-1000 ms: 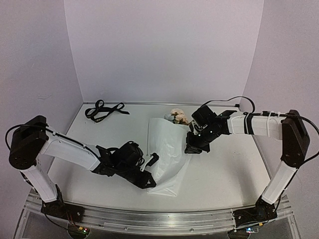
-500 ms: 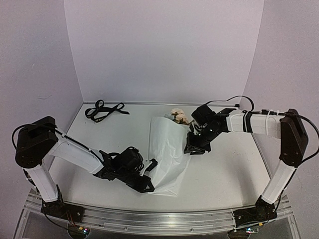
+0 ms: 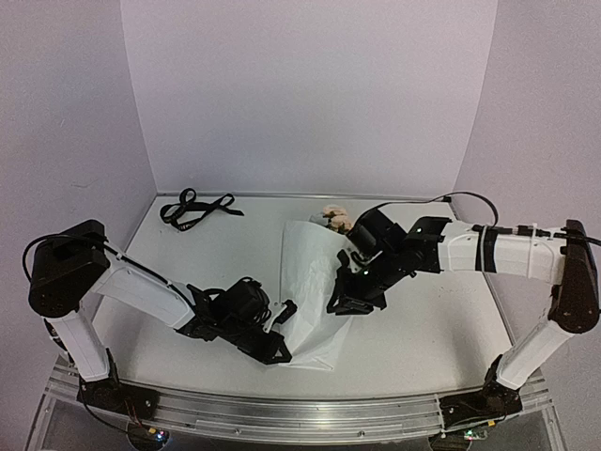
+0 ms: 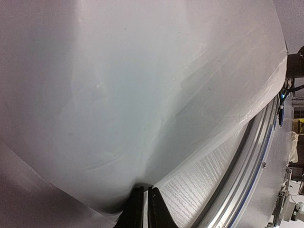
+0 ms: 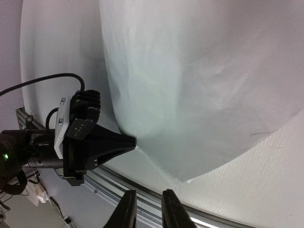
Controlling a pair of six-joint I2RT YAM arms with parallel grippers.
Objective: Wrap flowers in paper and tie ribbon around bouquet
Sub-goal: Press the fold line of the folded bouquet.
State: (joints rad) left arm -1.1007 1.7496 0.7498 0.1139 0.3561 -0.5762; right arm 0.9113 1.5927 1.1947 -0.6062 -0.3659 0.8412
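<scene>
Your left pincer (image 3: 279, 346) was pressed together on the nearest corner of the paper (image 3: 310, 272). That grip held the corner down at the bench (image 3: 423, 319), while the sheet bellied up in a slack fold instead of lying flat. I judge you held it that way to anchor the loose end while the other arm worked on the wrap.

From that pincer the paper ran away to the far side as one long, narrow shape. Your right pincer (image 3: 340, 304) hung just above the sheet's right edge, beyond the left pincer and to its right. Its fingers were a little spread with nothing between them, and its wrist camera looked back at the pinched corner. It seemed placed to take hold of that free edge, though it gripped nothing.

Beyond the right pincer the flowers (image 3: 335, 220) showed only their peach blooms at the paper's far end, and the stems were hidden under the sheet. The ribbon (image 3: 194, 208) lay in a loose tangle at the far left, well apart from both pincers and untouched, so tying was not yet begun.

Counted: two pincers, one sheet of paper, one bunch of flowers, one ribbon.
</scene>
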